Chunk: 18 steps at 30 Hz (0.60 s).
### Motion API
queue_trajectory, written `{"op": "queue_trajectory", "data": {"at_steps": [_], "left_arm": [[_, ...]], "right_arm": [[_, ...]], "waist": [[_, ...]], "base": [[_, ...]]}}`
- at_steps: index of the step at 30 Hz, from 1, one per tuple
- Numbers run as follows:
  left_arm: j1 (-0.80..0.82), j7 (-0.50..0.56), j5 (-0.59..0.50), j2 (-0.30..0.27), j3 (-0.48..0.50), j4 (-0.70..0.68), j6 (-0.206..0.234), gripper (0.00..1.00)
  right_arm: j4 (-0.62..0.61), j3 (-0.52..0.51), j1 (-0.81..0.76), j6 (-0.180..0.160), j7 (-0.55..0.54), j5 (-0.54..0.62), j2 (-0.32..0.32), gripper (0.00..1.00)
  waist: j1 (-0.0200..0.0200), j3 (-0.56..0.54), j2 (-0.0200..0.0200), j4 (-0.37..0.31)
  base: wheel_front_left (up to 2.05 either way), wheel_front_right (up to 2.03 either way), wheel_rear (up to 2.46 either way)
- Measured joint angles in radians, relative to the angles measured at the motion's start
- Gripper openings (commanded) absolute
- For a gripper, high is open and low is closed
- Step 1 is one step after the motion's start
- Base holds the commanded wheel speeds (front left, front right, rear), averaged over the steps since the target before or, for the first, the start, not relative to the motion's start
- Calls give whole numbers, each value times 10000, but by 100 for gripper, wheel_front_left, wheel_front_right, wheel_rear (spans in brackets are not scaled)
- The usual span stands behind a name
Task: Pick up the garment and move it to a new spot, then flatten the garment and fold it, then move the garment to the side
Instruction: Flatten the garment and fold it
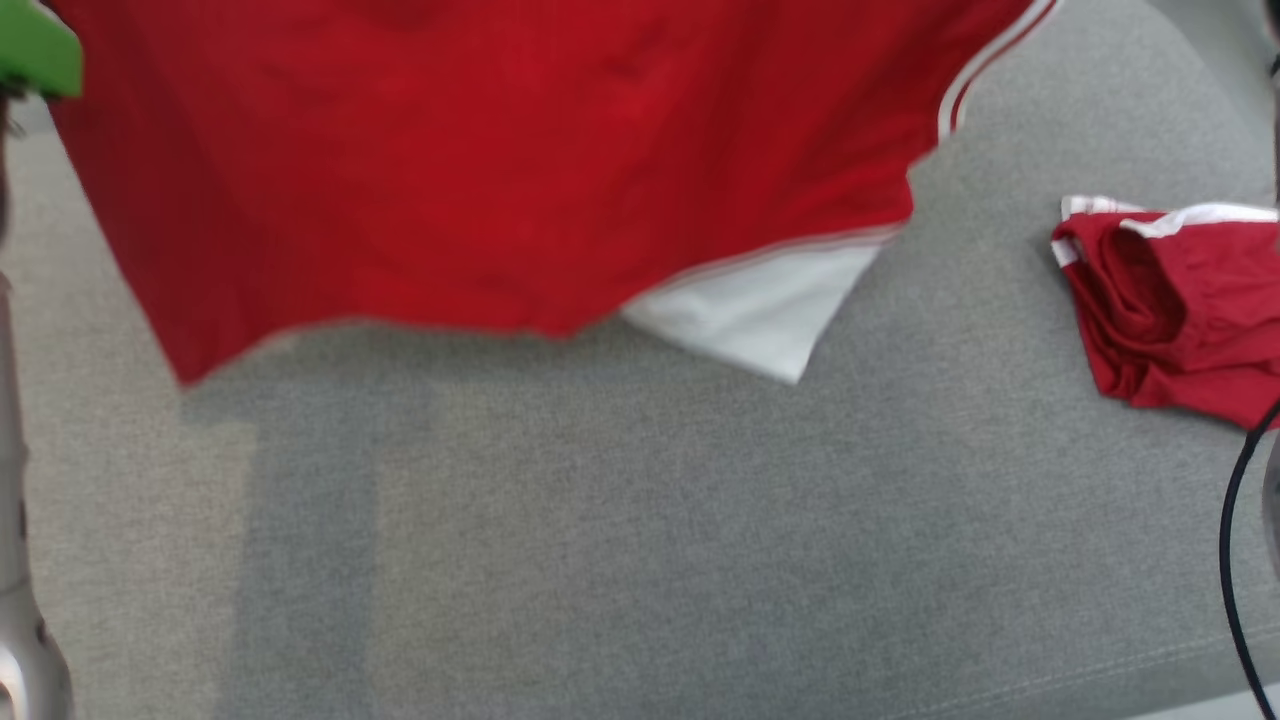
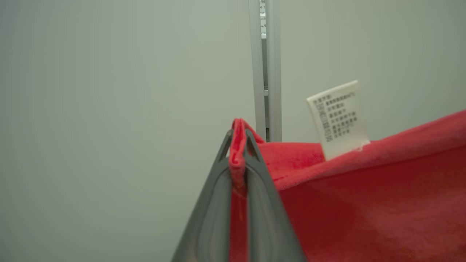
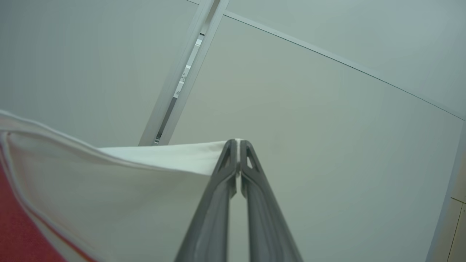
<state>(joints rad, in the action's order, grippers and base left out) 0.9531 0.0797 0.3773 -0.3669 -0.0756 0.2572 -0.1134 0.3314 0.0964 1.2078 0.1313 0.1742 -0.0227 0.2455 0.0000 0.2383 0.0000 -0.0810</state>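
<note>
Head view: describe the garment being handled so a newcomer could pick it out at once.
Above the grey cushioned surface, across the top of the head view, hangs a wide red garment with a white panel at its lower edge. Unlike the crumpled red piece lying at the right, it is spread out and lifted.

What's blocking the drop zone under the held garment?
Nothing visible: the grey surface below the red garment is bare. A second red garment lies apart, at the right edge.
</note>
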Motion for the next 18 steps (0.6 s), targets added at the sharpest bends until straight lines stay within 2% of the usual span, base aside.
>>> {"op": "queue_trajectory", "data": {"at_steps": [5,10,14,18], "left_arm": [[1753,-491,-278,-61,-71,1143,84,0],[3532,-1611,-280,134,90,2247,209,0],[4055,-2391,-115,224,291,2963,215,0],[3684,-2924,-42,221,339,3655,153,0]], "right_arm": [[1235,-188,1822,4,395,1037,-192,0],[1956,-803,3468,4,782,2119,-403,0],[2127,-1051,3728,4,874,2458,-686,0],[1827,-1283,3128,6,876,2084,-863,0]], "waist": [[1,895,0,-69],[0,1764,0,-155],[1,2259,0,-250],[1,2500,0,-369]], "base": [[0,0,0],[0,0,0],[0,0,0],[0,0,0]]}}
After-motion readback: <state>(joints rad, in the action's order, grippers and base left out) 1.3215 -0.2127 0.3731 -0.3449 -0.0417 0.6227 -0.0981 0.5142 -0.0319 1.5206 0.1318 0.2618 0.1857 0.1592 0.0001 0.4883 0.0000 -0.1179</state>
